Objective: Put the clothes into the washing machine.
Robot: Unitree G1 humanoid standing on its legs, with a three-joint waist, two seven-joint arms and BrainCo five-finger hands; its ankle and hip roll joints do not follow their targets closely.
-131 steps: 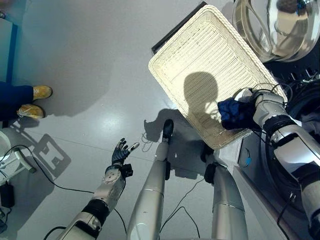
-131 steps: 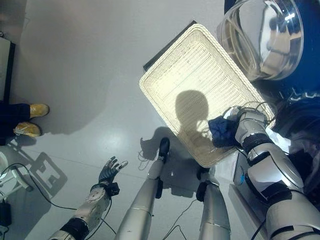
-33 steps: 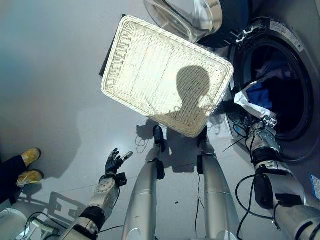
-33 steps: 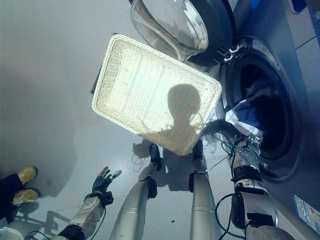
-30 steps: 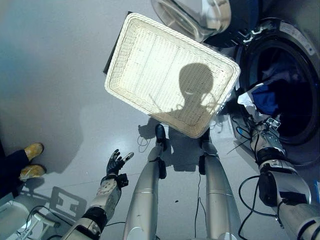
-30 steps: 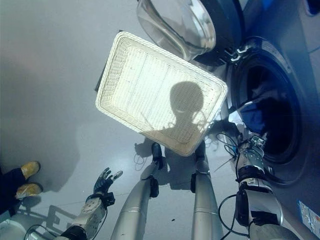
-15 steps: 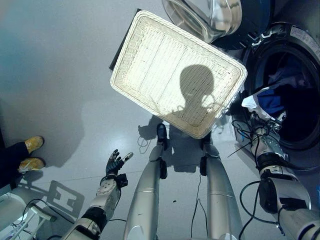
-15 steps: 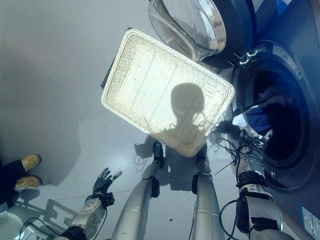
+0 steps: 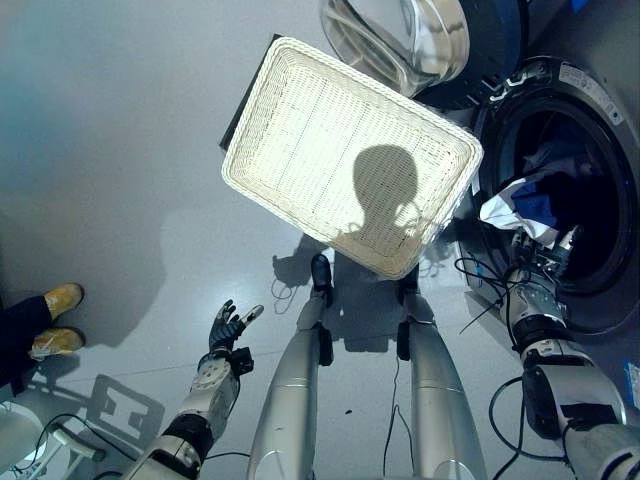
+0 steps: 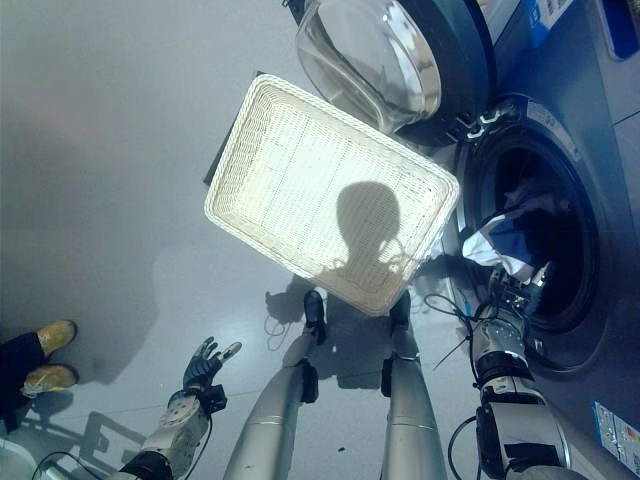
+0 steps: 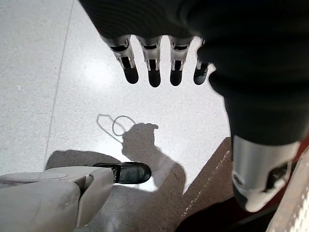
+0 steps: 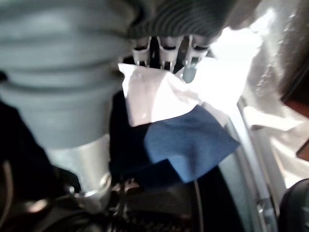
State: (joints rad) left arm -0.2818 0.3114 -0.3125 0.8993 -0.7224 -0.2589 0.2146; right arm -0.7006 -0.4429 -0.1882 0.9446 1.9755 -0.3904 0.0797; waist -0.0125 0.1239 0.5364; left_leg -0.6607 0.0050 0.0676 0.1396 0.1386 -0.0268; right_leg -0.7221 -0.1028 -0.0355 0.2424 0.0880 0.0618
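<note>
One wicker basket [image 9: 300,130], rectangular, cream-white with a tight ribbed weave and a rolled rim, sits on a dark stand above the smooth grey floor [image 9: 120,150] with nothing lying in it, just left of the one washing machine [image 10: 585,150]. The machine is a dark front-loader with a round porthole, and its single door [image 10: 370,60], a domed clear bowl in a shiny ring, is swung wide open toward the far side of the basket. The clothes [image 9: 520,205] are a crumpled bundle, white fabric bunched with a deep blue piece, hanging right at the near lip of the drum opening, partly inside; there's more dark cloth deeper in the drum but I can't make out how many pieces. The right hand [image 9: 556,250] is up at the drum mouth next to the bundle, and in its wrist view the fingers [image 12: 164,53] look straight and point down at the white fabric [image 12: 154,96], not curled round anything, though I can't tell if the tips actually touch it. The left hand [image 9: 226,326] hangs low on the near left over bare floor, fingers [image 11: 152,67] spread and relaxed, holding nothing. One person stands at the far left edge: two yellowish shoes [image 9: 55,318] and a dark trouser leg.
</note>
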